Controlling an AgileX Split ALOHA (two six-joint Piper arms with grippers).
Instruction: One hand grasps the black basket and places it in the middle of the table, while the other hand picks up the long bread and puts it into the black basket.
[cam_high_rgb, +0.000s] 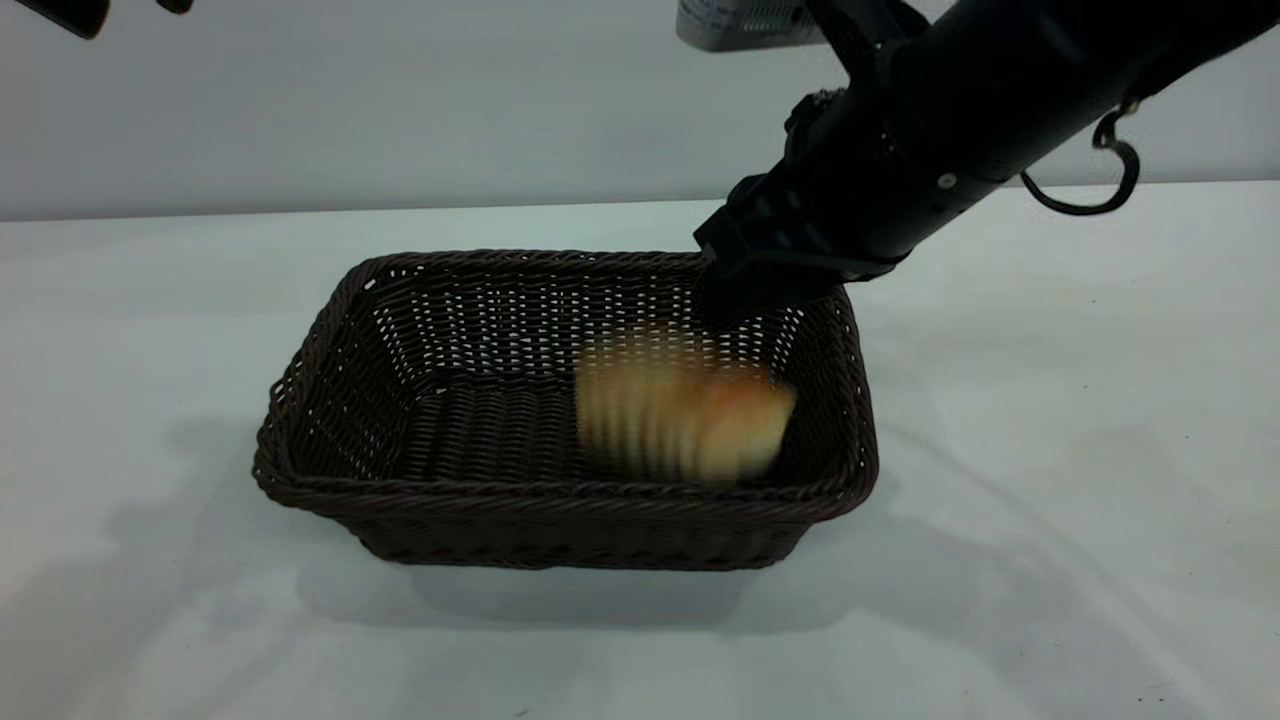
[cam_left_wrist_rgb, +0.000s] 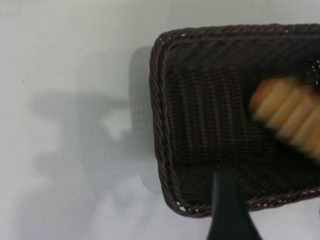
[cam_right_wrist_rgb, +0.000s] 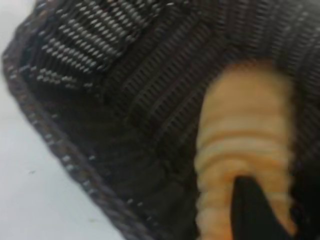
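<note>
The long bread (cam_high_rgb: 685, 420), blurred, lies inside the black basket (cam_high_rgb: 420, 500); right pincer (cam_high_rgb: 765, 285) above it, seemingly spread.

Table (cam_high_rgb: 1050, 420): plain white top, matte, meeting a pale grey wall along its 12 o'clock edge. Directly on it: one black basket (cam_high_rgb: 560, 525), rectangular woven wicker with a braided rim, standing upright near the centre, long sides running 9 to 3 o'clock. Soft grey shadows fall around the basket's base.
</note>
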